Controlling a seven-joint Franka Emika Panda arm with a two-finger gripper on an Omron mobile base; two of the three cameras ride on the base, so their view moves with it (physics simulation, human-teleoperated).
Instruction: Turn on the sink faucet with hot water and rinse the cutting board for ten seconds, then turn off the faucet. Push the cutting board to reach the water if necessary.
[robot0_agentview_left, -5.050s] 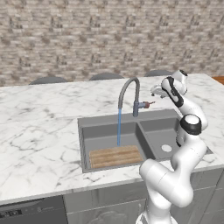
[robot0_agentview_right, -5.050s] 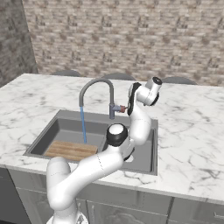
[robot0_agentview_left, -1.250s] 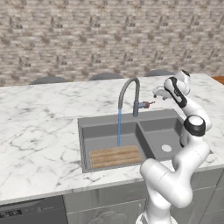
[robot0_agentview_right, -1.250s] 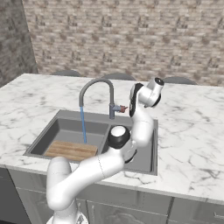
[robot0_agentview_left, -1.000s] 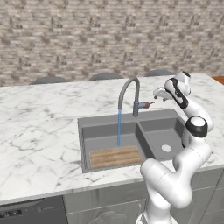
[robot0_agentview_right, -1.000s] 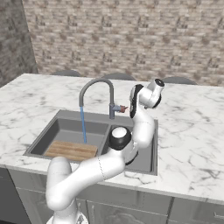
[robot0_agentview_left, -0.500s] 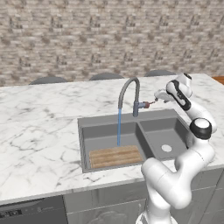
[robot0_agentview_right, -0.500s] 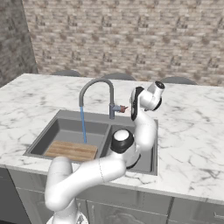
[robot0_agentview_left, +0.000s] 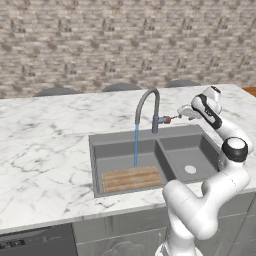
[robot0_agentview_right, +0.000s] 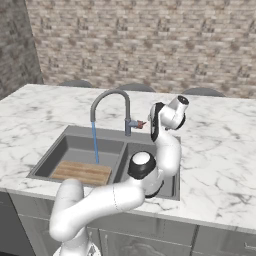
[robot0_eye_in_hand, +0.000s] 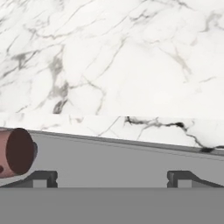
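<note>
gripper (robot0_agentview_left: 183, 113) spread wide w/ nothing in it, just right of the sink faucet (robot0_agentview_left: 149, 107) lever's reddish tip (robot0_eye_in_hand: 15, 152), lever axis pointing straight at it

Stone wall behind a marble counter.
A rough brown-grey stone wall (robot0_agentview_left: 100, 45) fills the top of both base views. Below it a white, grey-veined marble counter (robot0_agentview_left: 45, 150) spans the frame. Three grey chair backs (robot0_agentview_left: 55, 91) peek over its far edge. Grey cabinet fronts (robot0_agentview_left: 45, 242) sit lower left.
</note>
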